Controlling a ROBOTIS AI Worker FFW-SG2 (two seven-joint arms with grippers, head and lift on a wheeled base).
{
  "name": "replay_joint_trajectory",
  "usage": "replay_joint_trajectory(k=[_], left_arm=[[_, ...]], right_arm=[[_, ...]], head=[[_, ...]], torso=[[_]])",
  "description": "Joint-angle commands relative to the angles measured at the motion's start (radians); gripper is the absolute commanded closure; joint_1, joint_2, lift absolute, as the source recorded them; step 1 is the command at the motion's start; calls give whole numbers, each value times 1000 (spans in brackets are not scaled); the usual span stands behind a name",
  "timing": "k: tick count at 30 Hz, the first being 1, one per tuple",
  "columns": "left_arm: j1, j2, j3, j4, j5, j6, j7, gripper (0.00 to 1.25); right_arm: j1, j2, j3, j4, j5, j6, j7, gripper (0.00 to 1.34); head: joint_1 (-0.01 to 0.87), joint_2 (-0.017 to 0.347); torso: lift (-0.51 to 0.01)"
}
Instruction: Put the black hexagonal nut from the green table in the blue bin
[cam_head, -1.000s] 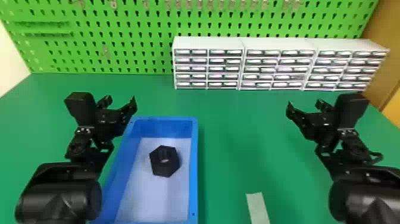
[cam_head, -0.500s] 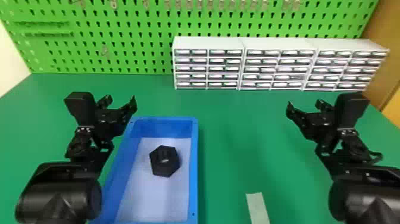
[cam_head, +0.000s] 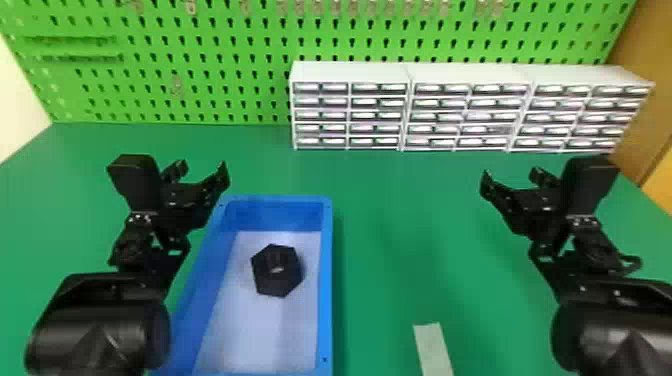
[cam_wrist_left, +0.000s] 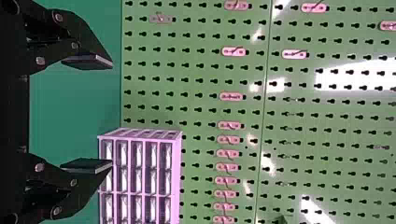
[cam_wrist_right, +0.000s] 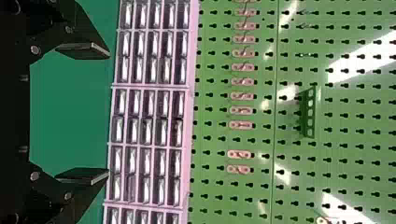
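Observation:
In the head view, my left gripper (cam_head: 202, 170) is open above the table, beside the far left corner of the blue bin (cam_head: 326, 280). The black hexagonal nut (cam_head: 286, 280) lies flat on the bin's pale floor, in its far half. My right gripper (cam_head: 511, 176) stands open over the right part of the green table (cam_head: 400, 240), well away from the bin. In the left wrist view, the left gripper (cam_wrist_left: 112, 115) has its two fingers wide apart with nothing between them. The right wrist view has the right gripper (cam_wrist_right: 109, 113) likewise spread and holding nothing.
White drawer cabinets (cam_head: 350, 72) stand in a row at the table's back, below a green pegboard (cam_head: 210, 75). A pale strip (cam_head: 432, 347) lies on the table near the front, right of the bin.

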Motion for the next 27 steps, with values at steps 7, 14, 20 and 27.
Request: replay_joint_trajectory(k=[7, 14, 20, 27], left_arm=[[0, 0, -1, 0, 0, 0, -1, 496], [2, 0, 2, 0, 0, 0, -1, 496], [2, 0, 1, 0, 0, 0, -1, 496], [2, 0, 1, 0, 0, 0, -1, 496]], right_arm=[[0, 3, 0, 0, 0, 0, 0, 380], [-2, 3, 0, 0, 0, 0, 0, 380], [-2, 3, 0, 0, 0, 0, 0, 381], [-2, 0, 3, 0, 0, 0, 0, 381]], head=[[686, 52], [686, 52], [686, 52], [686, 52]], torso=[[-97], [-97], [-97], [-97]])
